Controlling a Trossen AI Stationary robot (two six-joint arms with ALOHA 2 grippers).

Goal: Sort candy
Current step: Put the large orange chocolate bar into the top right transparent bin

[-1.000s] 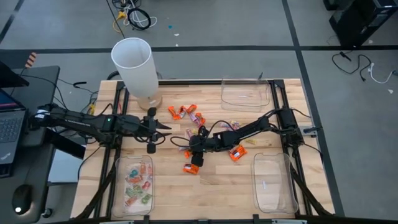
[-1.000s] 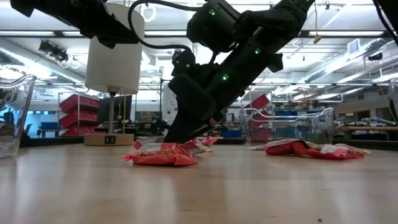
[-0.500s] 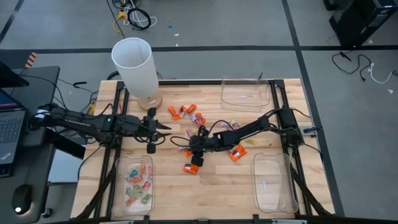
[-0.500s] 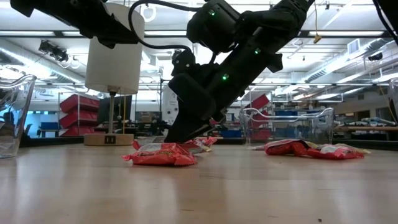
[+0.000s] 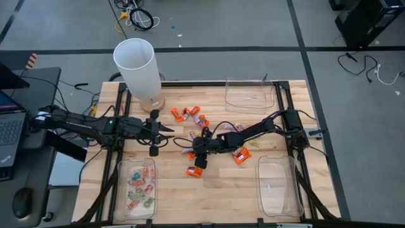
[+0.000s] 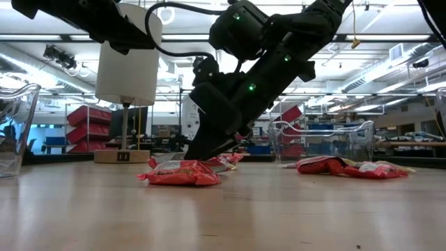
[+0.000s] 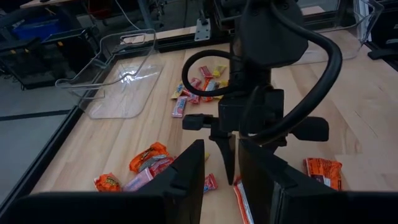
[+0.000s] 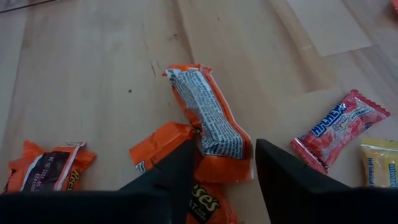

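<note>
Wooden table (image 5: 209, 196) fills the lower centre of the high view; nothing large on it has shifted over the last second. White cylinder lamp (image 5: 136, 66) stands at the table's upper left edge. Three clear trays: one at upper right (image 5: 249, 95) and one at lower right (image 5: 276, 187), both bare, and one at lower left (image 5: 136, 185) that already holds a batch of pale green-and-pink sweets, so one colour looks largely sorted. Loose candy lies across the table's centre: an orange cluster (image 5: 188, 114) up near the lamp base, an orange piece (image 5: 240, 156) right of centre, another (image 5: 193, 171) just below the right gripper. Left arm waits at centre left, its gripper (image 5: 166, 131) hovering above bare wood, fingers apart with nothing between them, unchanged from a second ago. Right arm reaches in from the right edge; the right gripper (image 5: 200, 149) sits low at table centre, and the only change to note is a very slight nudge of its tip between the earlier high views and this one. In the right wrist view its fingers (image 8: 163, 180) stand spread, straddling an orange peanut-butter-cup wrapper (image 8: 208, 121) that lies partly on another orange wrapper, not yet pinched. A red-and-blue wrapped sweet (image 8: 336, 127) lies off to the side. Judgement: the right arm is settling its aim over the orange piece; the pinch is still to come, and most of the orange and pink-and-yellow candy remains unsorted.
</note>
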